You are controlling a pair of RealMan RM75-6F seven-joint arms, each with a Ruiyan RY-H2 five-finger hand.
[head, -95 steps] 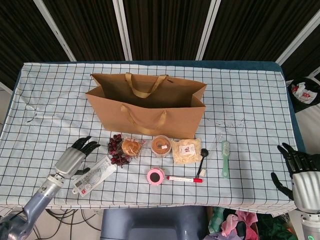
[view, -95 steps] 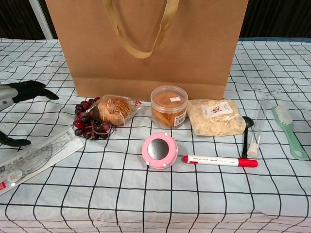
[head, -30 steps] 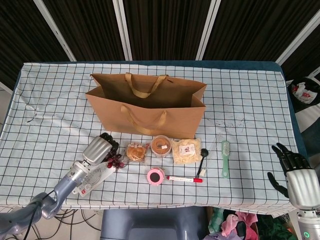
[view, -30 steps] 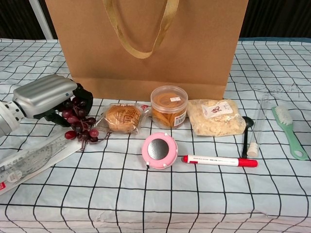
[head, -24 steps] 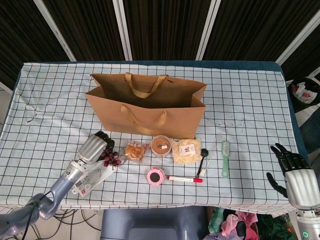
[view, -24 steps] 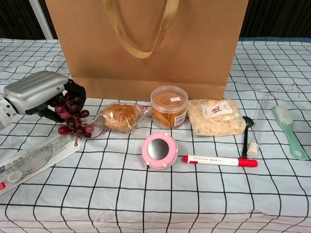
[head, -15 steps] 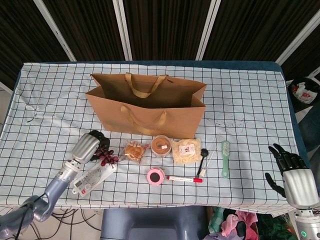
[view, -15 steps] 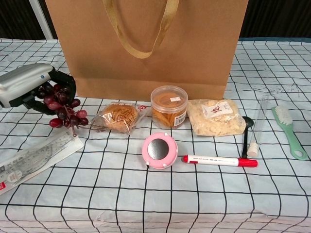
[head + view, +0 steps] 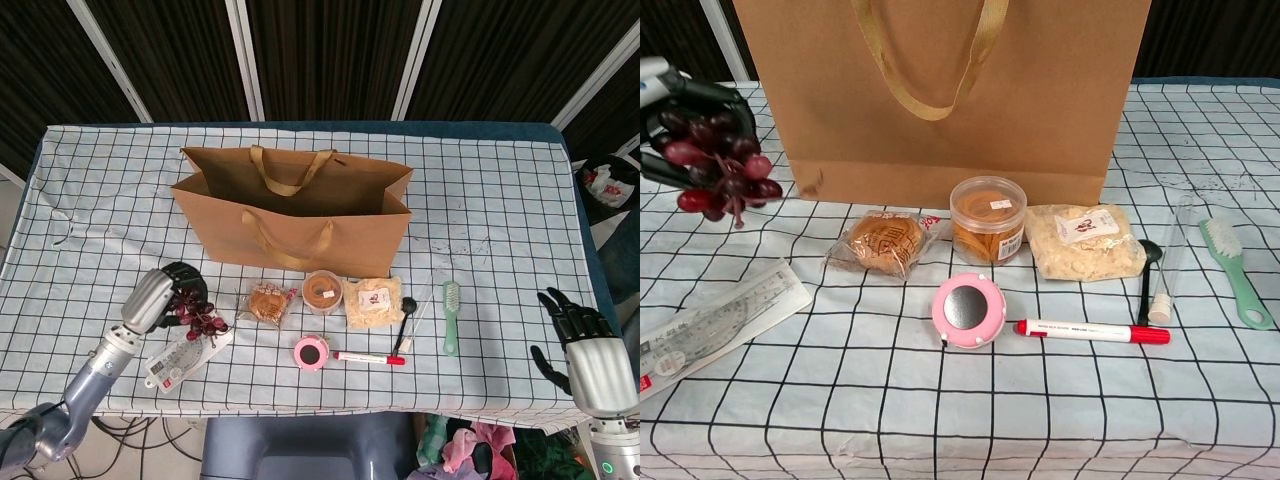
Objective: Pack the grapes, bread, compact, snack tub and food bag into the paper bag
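Note:
My left hand (image 9: 152, 296) grips the bunch of dark red grapes (image 9: 718, 165) and holds it off the table, left of the brown paper bag (image 9: 295, 212). The grapes (image 9: 198, 318) hang below its fingers. In front of the bag lie the wrapped bread (image 9: 880, 243), the clear snack tub (image 9: 987, 218) and the food bag (image 9: 1083, 241). The pink compact (image 9: 968, 310) sits nearer the front edge. My right hand (image 9: 590, 355) hovers open over the table's right edge, holding nothing.
A packaged ruler (image 9: 710, 324) lies at the front left. A red marker (image 9: 1092, 331), a black spoon (image 9: 1148, 276), a clear tube (image 9: 1170, 262) and a green brush (image 9: 1236, 271) lie to the right of the food items.
My left hand closed on the grapes beside the bread, lifted them and carried them leftward and up. The bread shifted slightly. The right hand barely moved.

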